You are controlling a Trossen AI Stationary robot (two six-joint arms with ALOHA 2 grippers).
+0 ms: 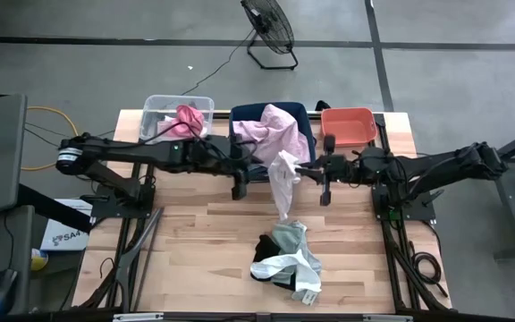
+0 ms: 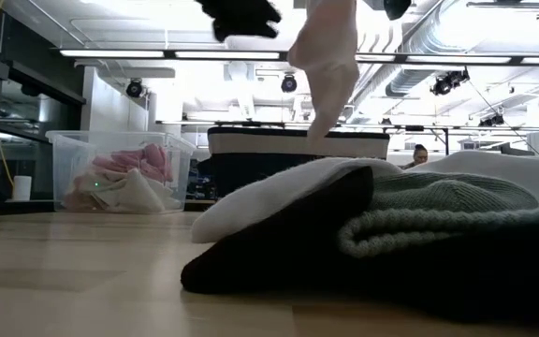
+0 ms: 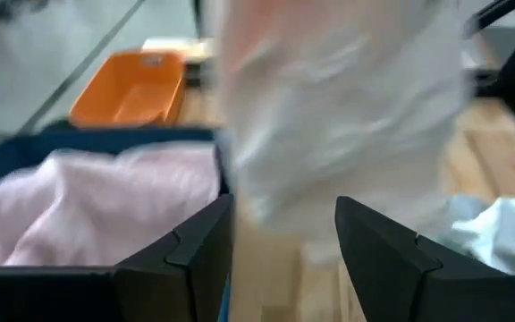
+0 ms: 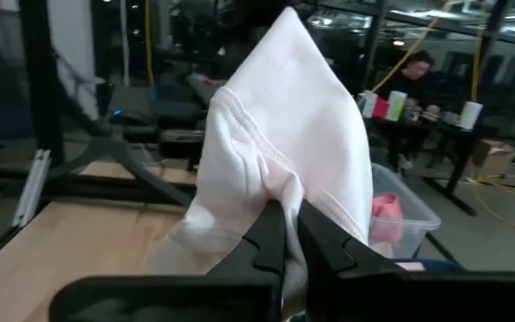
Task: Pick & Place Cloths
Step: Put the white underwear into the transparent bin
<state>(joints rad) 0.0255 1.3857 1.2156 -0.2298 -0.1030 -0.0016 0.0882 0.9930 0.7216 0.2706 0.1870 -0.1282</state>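
**Item: white cloth (image 1: 283, 183), in carriage.** The right gripper (image 1: 300, 170) is pinching its upper corner, fingers (image 4: 271, 246) closed tight on the fabric. The cloth is hanging free, its top just beside the front edge of the navy bin (image 1: 304, 114) and its tail trailing down toward the table (image 1: 195, 241).

**Item: left gripper (image 1: 238, 183).** It is moving at the navy bin's front left corner with its jaws standing apart and holding nothing; the white cloth is hanging just ahead of them.

**Item: navy bin contents.** A light pink cloth (image 1: 277, 130) is filling it and spilling over the rim.

**Item: remaining pile (image 1: 286, 259).** Grey, white and black pieces are lying well in front of the navy bin, near the table's front edge.

**Item: neighbouring bins.** The clear bin (image 1: 155, 112), with hot pink cloth (image 1: 187, 118) inside, is sitting to the navy bin's left; the coral bin (image 1: 348, 125) to its right.

**Handling note (judgement).** The step appears to be delivery of the white cloth to a bin. The tail needs lifting clear of the rim before travelling over, and the pinch should be released only when most of the fabric is hanging inside the walls, lest it drape over the edge.
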